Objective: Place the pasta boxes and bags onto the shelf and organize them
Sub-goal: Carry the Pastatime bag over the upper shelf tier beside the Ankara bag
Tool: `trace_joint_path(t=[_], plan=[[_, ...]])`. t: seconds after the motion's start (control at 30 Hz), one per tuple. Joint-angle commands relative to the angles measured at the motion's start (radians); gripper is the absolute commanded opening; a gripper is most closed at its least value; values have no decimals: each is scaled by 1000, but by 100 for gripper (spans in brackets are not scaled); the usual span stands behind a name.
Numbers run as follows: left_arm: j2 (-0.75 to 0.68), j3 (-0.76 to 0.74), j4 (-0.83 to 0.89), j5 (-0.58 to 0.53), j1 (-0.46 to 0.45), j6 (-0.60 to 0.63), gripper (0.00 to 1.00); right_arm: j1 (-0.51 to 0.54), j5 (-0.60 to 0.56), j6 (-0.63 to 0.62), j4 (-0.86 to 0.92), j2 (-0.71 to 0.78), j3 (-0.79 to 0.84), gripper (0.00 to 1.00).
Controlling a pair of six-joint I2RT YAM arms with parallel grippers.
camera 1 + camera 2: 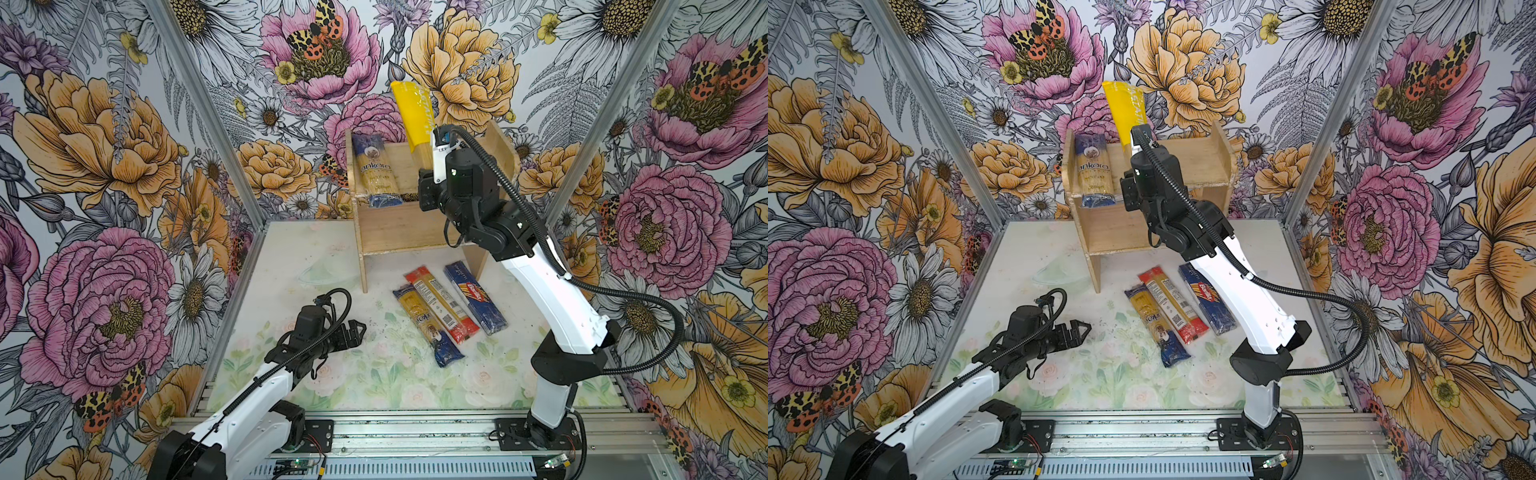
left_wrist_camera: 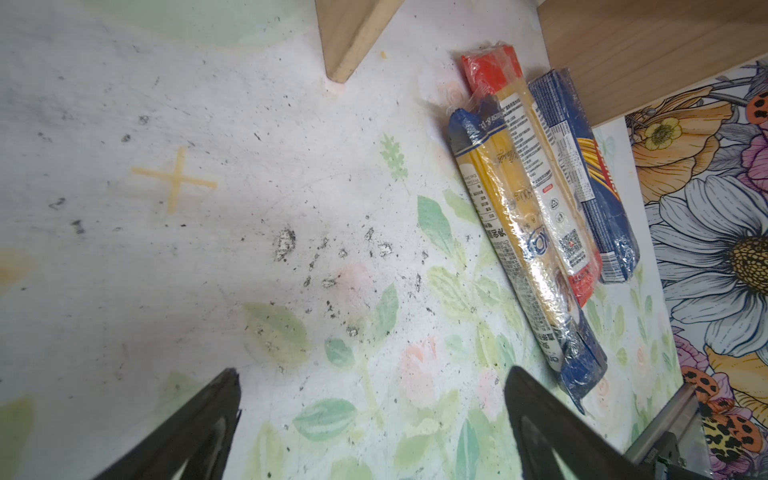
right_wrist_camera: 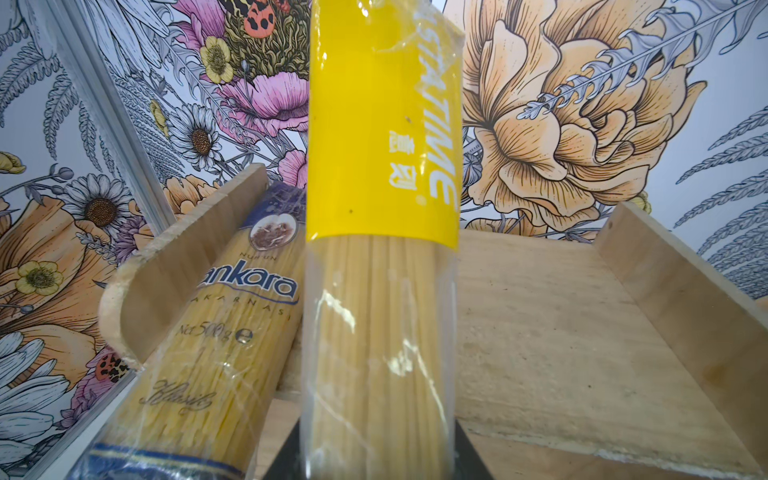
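My right gripper [image 1: 427, 164] [image 3: 380, 457] is shut on the clear middle of the yellow-ended bag [image 1: 413, 116] [image 1: 1124, 112] [image 3: 382, 166]. It holds the bag tilted above the top tier of the wooden shelf [image 1: 399, 232] [image 1: 1113, 230] [image 3: 540, 332]. The blue-ended "ankara" bag [image 1: 377, 172] [image 1: 1094, 172] [image 3: 232, 311] lies on that tier against the left panel. On the table in front lie the slimmer blue-ended bag [image 1: 426, 324] [image 2: 528, 257], the red-ended pack [image 1: 440, 305] [image 2: 536, 166] and the Barilla pack [image 1: 473, 297] [image 2: 594, 178], side by side. Left of them my left gripper [image 1: 359, 328] [image 2: 374, 374] hovers open and empty.
Floral walls and aluminium posts [image 1: 208, 112] close in the table on three sides. A metal rail [image 1: 415, 428] carrying both arm bases runs along the front. The shelf's left leg [image 2: 353, 37] stands on the table near a faint yellow cross mark [image 2: 174, 180].
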State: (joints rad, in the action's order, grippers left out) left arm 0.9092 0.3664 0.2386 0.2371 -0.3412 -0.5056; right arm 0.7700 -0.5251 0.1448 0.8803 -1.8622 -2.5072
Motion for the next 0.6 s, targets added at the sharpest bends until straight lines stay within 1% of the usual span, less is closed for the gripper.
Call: trace_joint_path(t=[0.0, 0.2, 0.57], plan=[[-10, 22, 1, 17, 13, 23, 99, -25, -39, 32, -168, 4, -60, 0], [-12, 22, 1, 16, 14, 27, 99, -55, -11, 65, -171, -22, -59, 0], [-6, 23, -2, 20, 22, 27, 99, -57, 33, 78, -173, -43, -59, 0]])
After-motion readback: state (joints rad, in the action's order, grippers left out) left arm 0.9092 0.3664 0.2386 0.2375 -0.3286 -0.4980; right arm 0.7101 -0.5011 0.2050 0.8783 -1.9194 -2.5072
